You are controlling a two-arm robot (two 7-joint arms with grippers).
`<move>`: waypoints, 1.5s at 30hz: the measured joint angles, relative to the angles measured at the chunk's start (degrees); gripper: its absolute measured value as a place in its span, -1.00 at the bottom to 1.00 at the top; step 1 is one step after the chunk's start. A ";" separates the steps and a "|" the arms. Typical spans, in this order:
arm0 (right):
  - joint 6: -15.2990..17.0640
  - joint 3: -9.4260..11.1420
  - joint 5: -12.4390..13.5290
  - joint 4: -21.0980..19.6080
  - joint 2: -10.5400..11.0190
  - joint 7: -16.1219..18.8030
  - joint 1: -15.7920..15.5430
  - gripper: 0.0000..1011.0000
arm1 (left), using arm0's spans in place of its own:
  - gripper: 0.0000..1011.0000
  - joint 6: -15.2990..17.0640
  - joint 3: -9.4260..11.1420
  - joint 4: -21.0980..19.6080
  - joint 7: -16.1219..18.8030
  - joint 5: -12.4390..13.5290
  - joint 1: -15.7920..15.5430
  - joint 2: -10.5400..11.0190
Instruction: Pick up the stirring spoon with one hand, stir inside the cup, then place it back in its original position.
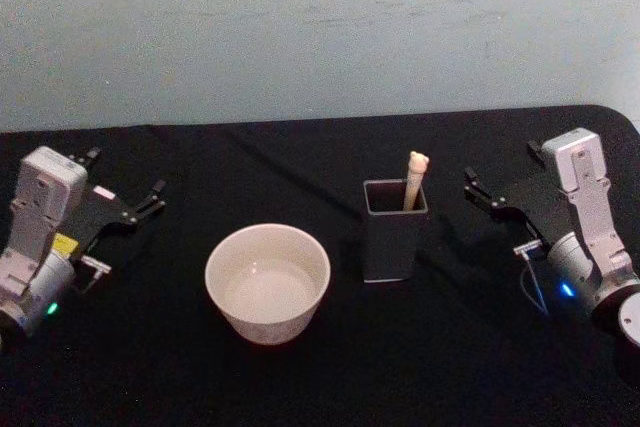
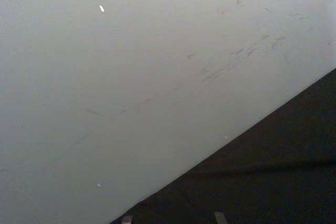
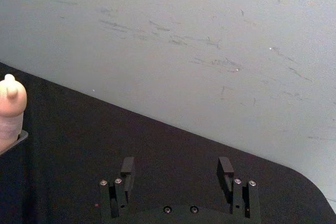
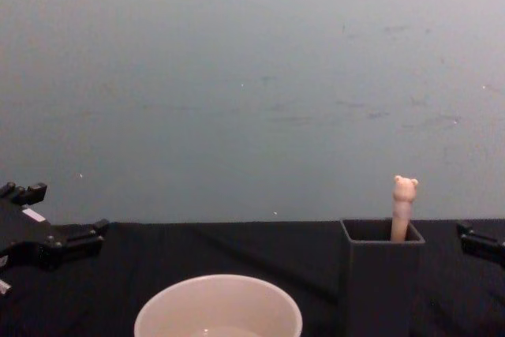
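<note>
— Both end effectors are sitting apart from everything: we're seeing the left end effector (image 1: pixel 125 199) and the right end effector (image 1: pixel 497 209) with fingers spread, empty.

— Nearest us, the cup (image 1: pixel 267 282) is resting on the black bench (image 1: pixel 440 347). Just beyond, the stirring spoon (image 1: pixel 415 179) is standing in the dark holder (image 1: pixel 395 232).

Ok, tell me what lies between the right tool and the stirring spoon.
Only bare black table. In the head view the open right tool sits apart from the stirring spoon, which stands in the dark holder.
</note>
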 joint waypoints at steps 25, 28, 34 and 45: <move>-0.06 0.01 0.15 -0.17 0.08 0.06 0.03 0.98 | 0.98 0.00 0.00 0.00 0.00 0.00 0.00 0.00; -0.06 0.01 0.16 -0.18 0.08 0.06 0.03 0.98 | 0.98 0.00 0.00 0.00 0.00 0.00 0.00 0.00; -0.06 0.01 0.16 -0.17 0.08 0.06 0.02 0.98 | 0.98 0.00 0.00 0.00 0.00 0.00 0.00 0.00; -0.06 0.01 0.16 -0.17 0.07 0.06 0.02 0.98 | 0.98 0.00 0.00 0.00 0.00 0.00 0.00 0.00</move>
